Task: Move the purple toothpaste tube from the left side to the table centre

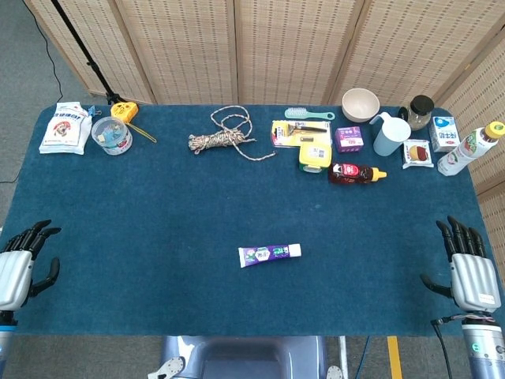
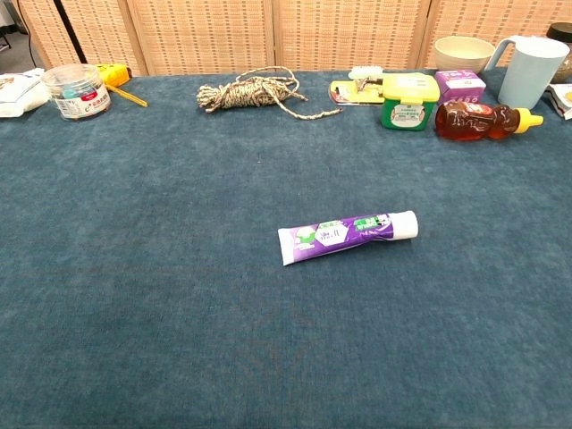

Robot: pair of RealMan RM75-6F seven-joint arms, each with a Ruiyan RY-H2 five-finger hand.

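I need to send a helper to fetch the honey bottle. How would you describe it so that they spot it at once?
Start at the blue table and go to the crowded far right end. The honey bottle lies on its side just in front of the small purple box, beside the pale blue jug. It alone is dark reddish-brown with a yellow cap.

We saw neither hand in the chest view. In the head view the left hand (image 1: 14, 268) was cut by the left picture edge. The chest view clipped the white bag (image 2: 18, 94) at the desk's far left corner and the jug (image 2: 534, 70) at top.
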